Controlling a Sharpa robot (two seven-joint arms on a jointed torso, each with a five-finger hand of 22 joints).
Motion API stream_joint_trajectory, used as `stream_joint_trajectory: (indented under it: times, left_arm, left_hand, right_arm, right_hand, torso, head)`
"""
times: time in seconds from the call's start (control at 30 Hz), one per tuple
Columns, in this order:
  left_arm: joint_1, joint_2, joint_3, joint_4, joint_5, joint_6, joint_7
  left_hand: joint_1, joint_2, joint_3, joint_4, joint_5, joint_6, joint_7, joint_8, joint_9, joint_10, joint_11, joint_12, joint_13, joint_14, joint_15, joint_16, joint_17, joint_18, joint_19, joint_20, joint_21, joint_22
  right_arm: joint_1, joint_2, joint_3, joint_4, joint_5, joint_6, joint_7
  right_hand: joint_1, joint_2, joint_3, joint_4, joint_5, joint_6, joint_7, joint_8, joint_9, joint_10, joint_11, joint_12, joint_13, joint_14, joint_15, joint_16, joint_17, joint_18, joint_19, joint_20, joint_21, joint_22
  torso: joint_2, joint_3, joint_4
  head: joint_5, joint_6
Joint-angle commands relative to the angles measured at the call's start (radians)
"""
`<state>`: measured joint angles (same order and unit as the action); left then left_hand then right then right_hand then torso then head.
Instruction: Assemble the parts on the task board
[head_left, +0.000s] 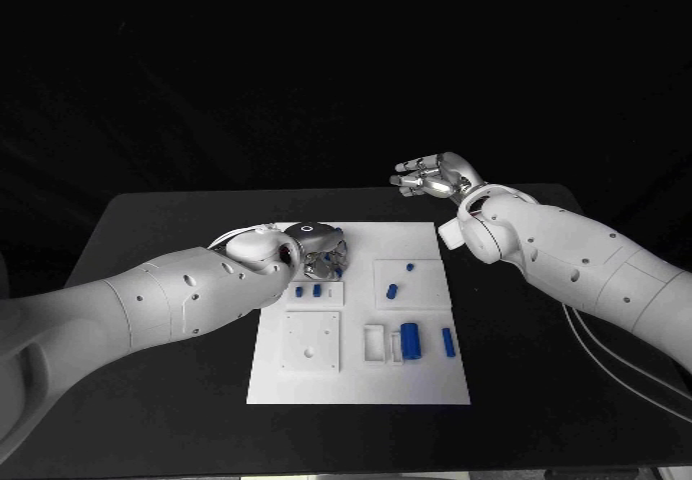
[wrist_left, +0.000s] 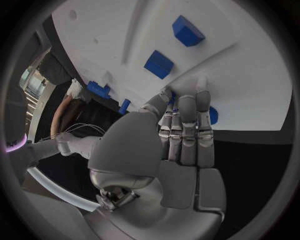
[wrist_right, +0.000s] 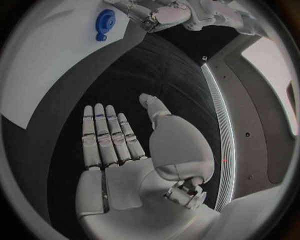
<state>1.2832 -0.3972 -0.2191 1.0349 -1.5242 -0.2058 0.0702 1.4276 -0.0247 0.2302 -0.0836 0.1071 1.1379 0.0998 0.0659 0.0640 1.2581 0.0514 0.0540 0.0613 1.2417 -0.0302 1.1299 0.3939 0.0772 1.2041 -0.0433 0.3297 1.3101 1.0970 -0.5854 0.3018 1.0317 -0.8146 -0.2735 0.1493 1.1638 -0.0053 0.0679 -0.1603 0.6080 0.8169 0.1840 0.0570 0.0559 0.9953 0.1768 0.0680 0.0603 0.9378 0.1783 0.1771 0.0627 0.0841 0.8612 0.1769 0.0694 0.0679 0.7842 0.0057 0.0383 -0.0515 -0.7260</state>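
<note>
The flat white rectangular task board (head_left: 433, 385) lies in the middle of the black counter (head_left: 159, 215). Small blue plastic parts lie on it: a pair of short pegs (head_left: 307, 292) near its upper left, a peg (head_left: 391, 292) on a raised white square, and a larger blue cylinder (head_left: 410, 341) beside a slim blue bar (head_left: 449, 342) lower down. The left hand (head_left: 320, 250) rests at the board's far left corner, fingers bent toward the thumb with their tips on the white surface, over a small blue piece (wrist_left: 212, 115); whether it grips that piece, I cannot tell. The right hand (head_left: 437, 176) hovers beyond the board's far right corner, above the counter, fingers straight and apart, holding nothing.
</note>
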Motion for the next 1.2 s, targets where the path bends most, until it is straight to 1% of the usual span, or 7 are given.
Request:
stream_joint_trajectory:
  times: [0.03,0.23,0.63,0.83,0.93,1.07,1.2]
  left_arm:
    - [-0.015,0.001,-0.01,-0.001,-0.006,0.076,-0.002]
    - [-0.015,-0.001,-0.01,-0.004,0.009,0.066,0.005]
    - [-0.016,-0.022,-0.009,0.005,0.041,0.017,0.016]
    - [-0.017,-0.047,0.002,0.027,0.058,-0.023,0.028]
    - [-0.017,-0.058,0.014,0.038,0.068,-0.042,0.035]
    - [-0.017,-0.069,0.03,0.054,0.074,-0.054,0.041]
    - [-0.02,-0.082,0.06,0.074,0.077,-0.061,0.042]
  left_hand:
    - [0.004,0.013,-0.004,-0.004,0.001,0.01,0.001,-0.003,0.001,0.008,-0.002,0.004,-0.001,0.008,0.001,0.006,0.001,0.008,0.0,-0.003,0.007,0.02]
    - [0.004,0.043,-0.006,-0.006,0.005,0.024,-0.001,-0.003,0.002,0.015,-0.004,0.004,-0.001,0.015,0.001,0.008,0.001,0.01,0.0,-0.004,0.018,0.02]
    - [0.001,0.052,-0.009,-0.041,0.012,0.043,-0.003,-0.003,0.002,0.036,-0.009,0.004,-0.001,0.023,-0.003,0.019,0.006,0.012,-0.002,-0.009,0.046,0.02]
    - [-0.003,0.05,-0.01,-0.046,0.014,0.038,-0.002,-0.004,0.001,0.031,-0.008,0.004,-0.001,0.024,-0.004,0.02,0.007,0.011,-0.002,-0.01,0.051,0.02]
    - [-0.002,0.051,-0.007,-0.049,0.019,0.037,-0.001,-0.003,0.001,0.029,-0.007,0.004,-0.001,0.023,-0.003,0.017,0.006,0.012,-0.005,-0.01,0.053,0.02]
    - [-0.002,0.049,-0.005,-0.053,0.019,0.038,-0.001,-0.003,0.001,0.029,-0.007,0.004,-0.001,0.024,-0.003,0.016,0.006,0.013,-0.005,-0.01,0.056,0.02]
    - [-0.002,0.048,-0.004,-0.055,0.02,0.038,-0.001,-0.003,0.001,0.03,-0.007,0.004,-0.001,0.023,-0.003,0.015,0.005,0.013,-0.006,-0.01,0.057,0.02]
  right_arm:
    - [0.0,0.0,0.001,0.002,-0.005,0.009,0.006]
    - [0.0,0.001,0.001,0.002,-0.005,0.008,0.006]
    - [0.0,0.002,0.001,-0.001,-0.005,0.01,0.007]
    - [0.0,0.0,0.001,-0.002,-0.005,0.01,0.006]
    - [0.0,-0.001,0.001,-0.003,-0.005,0.011,0.006]
    - [0.0,-0.001,0.001,-0.004,-0.005,0.011,0.007]
    - [0.0,-0.002,0.001,-0.006,-0.003,0.012,0.007]
  right_hand:
    - [-0.005,-0.001,0.0,0.0,0.001,-0.004,-0.003,-0.003,-0.001,-0.007,-0.002,-0.003,-0.002,-0.007,0.0,0.001,-0.001,-0.007,-0.008,0.0,0.002,-0.001]
    - [-0.005,-0.001,0.0,0.0,0.001,-0.004,-0.003,-0.003,-0.001,-0.007,-0.002,-0.003,-0.002,-0.007,0.0,0.001,-0.001,-0.007,-0.008,0.0,0.002,-0.001]
    - [-0.004,-0.001,0.0,0.0,0.001,-0.004,-0.003,-0.002,-0.001,-0.006,-0.002,-0.003,-0.002,-0.008,0.0,0.001,-0.001,-0.007,-0.007,0.0,0.002,-0.001]
    - [-0.004,0.0,0.0,0.001,0.001,-0.004,-0.003,-0.003,-0.001,-0.006,-0.002,-0.003,-0.002,-0.007,0.0,0.001,-0.001,-0.007,-0.007,0.0,0.002,-0.001]
    - [-0.004,0.0,0.0,0.001,0.001,-0.004,-0.003,-0.003,-0.001,-0.006,-0.002,-0.003,-0.002,-0.007,0.0,0.001,-0.001,-0.007,-0.007,0.0,0.002,-0.001]
    - [-0.004,0.0,0.0,0.001,0.001,-0.004,-0.003,-0.003,-0.001,-0.006,-0.002,-0.003,-0.002,-0.007,0.0,0.001,-0.001,-0.007,-0.007,0.0,0.002,-0.001]
    - [-0.005,0.001,0.001,0.001,0.001,-0.004,-0.003,-0.003,-0.002,-0.006,-0.002,-0.003,-0.002,-0.007,0.0,0.001,-0.001,-0.007,-0.007,0.0,0.002,-0.001]
  torso:
    - [0.001,0.0001,0.0005]
    - [0.0,-0.0001,-0.0002]
    - [0.0,-0.0002,-0.0007]
    - [-0.001,-0.0023,0.0014]
    - [-0.002,-0.0042,0.0034]
    - [-0.001,-0.0022,0.0032]
    - [-0.001,-0.0031,0.0017]
  head:
    - [-0.001,-0.001]
    - [0.002,0.0]
    - [0.004,0.003]
    - [0.007,0.002]
    - [0.011,0.002]
    - [0.016,0.004]
    - [0.021,0.007]
